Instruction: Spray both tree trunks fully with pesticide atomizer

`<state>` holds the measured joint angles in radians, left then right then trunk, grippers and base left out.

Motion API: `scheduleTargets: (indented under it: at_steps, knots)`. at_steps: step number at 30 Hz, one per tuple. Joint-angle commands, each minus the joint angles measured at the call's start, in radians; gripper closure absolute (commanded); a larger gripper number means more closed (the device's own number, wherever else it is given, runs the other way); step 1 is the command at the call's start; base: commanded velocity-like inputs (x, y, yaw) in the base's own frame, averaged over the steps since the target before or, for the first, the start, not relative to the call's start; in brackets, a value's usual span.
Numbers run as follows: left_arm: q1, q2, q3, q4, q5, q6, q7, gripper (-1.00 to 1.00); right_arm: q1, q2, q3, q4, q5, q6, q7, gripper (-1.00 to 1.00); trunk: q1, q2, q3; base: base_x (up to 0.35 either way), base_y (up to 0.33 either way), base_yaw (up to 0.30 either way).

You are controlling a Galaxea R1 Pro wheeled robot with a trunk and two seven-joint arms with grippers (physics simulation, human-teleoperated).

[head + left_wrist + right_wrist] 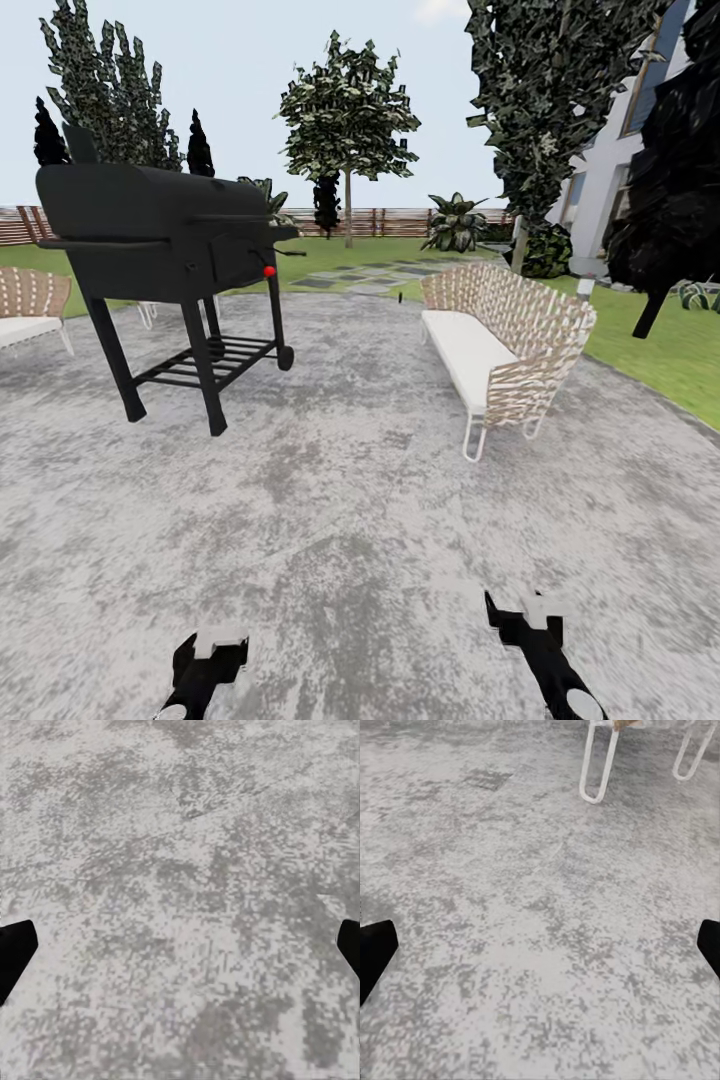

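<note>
I stand on the grey paved patio [340, 520] of the garden. The pesticide atomizer stands far ahead near the patio's far edge, small and dark, and no white spray cloud shows. Far off on the lawn rises a tree [348, 110] with a bare straight trunk [348, 215] and leaves only at its top. A second leafy tree [550, 80] stands at the right by the house, its pale trunk [519, 248] partly hidden. My left gripper [212, 650] [180, 952] and right gripper [522, 612] [540, 952] hang low over the paving, both open and holding nothing.
A black barbecue grill [165, 235] on legs stands ahead at the left. A wicker bench [500, 345] with a white cushion is ahead at the right, its white legs [598, 761] near my right gripper. Another wicker seat [30, 305] sits far left. A slatted fence [390, 220] closes the lawn.
</note>
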<state>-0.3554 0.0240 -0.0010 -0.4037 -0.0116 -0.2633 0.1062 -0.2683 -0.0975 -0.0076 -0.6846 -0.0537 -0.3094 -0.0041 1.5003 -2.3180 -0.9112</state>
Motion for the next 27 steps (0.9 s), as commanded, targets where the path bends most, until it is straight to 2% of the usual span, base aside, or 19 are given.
scheduleTargets:
  at_steps: [1, 7, 11, 16, 24, 27]
  knots:
    - [-0.001, 0.0, 0.0, -0.001, 0.0, 0.0, 0.0, -1.0, -0.003, 0.0, 0.0, 0.0, 0.0, 0.0, 0.001, -1.0, 0.0, 0.0, 0.0, 0.163, 0.08, 0.0]
    - [0.001, 0.004, -0.003, -0.038, -0.002, 0.0, -0.006, -1.0, -0.012, 0.0, 0.003, 0.02, 0.002, -0.003, 0.008, -1.0, 0.0, 0.0, 0.0, 0.042, 0.021, 0.0]
    - [0.0, 0.005, -0.002, -0.055, -0.002, 0.002, -0.009, -1.0, -0.012, 0.001, 0.004, 0.068, 0.002, -0.003, 0.009, -1.0, 0.0, 0.0, 0.0, 0.111, 0.046, 0.0]
    - [0.0, 0.005, 0.001, -0.06, -0.002, 0.006, -0.006, -1.0, -0.012, 0.002, 0.009, 0.118, 0.003, -0.005, 0.009, -1.0, 0.0, 0.0, 0.0, 0.273, 0.118, 0.0]
    - [0.001, 0.004, -0.002, -0.076, -0.003, 0.01, -0.003, -1.0, -0.012, 0.003, 0.009, 0.126, 0.002, -0.005, 0.009, -1.0, 0.0, 0.0, 0.0, 0.306, 0.157, 0.0]
    - [0.001, 0.002, -0.003, -0.076, -0.004, 0.01, -0.004, -1.0, -0.012, 0.01, 0.009, 0.127, 0.003, -0.005, 0.009, -1.0, 0.0, 0.0, 0.0, 0.309, 0.166, 0.0]
